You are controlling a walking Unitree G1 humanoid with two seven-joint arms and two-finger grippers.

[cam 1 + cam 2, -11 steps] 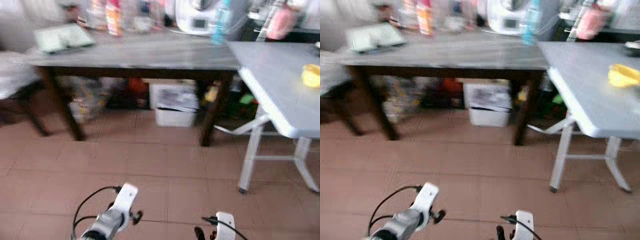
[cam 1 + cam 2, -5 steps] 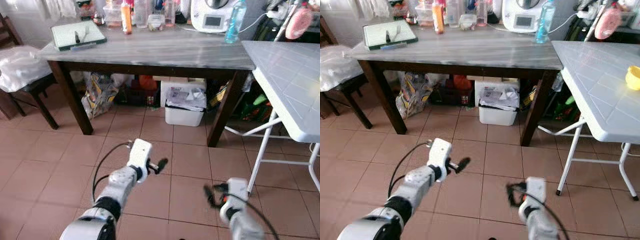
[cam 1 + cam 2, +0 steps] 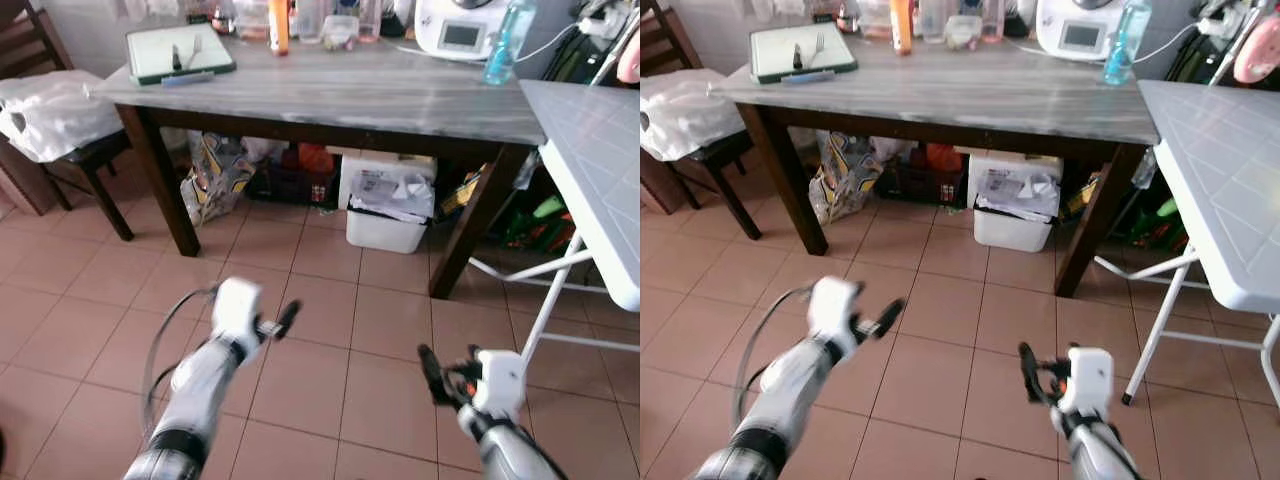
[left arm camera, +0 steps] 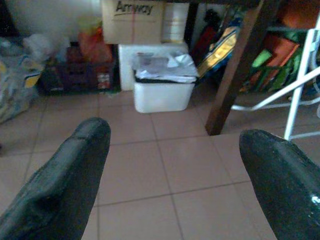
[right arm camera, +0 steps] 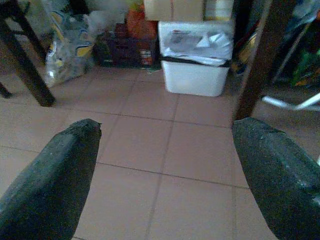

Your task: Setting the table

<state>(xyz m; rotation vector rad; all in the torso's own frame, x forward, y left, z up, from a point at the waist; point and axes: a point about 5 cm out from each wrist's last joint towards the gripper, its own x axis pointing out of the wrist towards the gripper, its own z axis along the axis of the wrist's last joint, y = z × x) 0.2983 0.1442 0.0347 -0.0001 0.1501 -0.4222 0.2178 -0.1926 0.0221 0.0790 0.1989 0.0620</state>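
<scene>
- Upper frame: I see a grey, wood-grained table [image 3: 350, 90] on dark square legs; at its upper-left corner lies a flat green-rimmed board [image 3: 180, 50] bearing a fork [image 3: 195, 47] and a second utensil.
- Right edge: a white folding table [image 3: 600, 170] with a moulded grid top and thin metal legs.
- Under the grey table: a white bin [image 4: 162, 90], bags and a cardboard box, on matte terracotta tiles [image 3: 320, 300].
- Lower frame: my left gripper [image 4: 175, 175] and right gripper [image 5: 165, 180] hover over the tiles, jaws released, holding nothing.
- Compared with half a second ago, the view has shifted and the yellow bowl has left the frame.
</scene>
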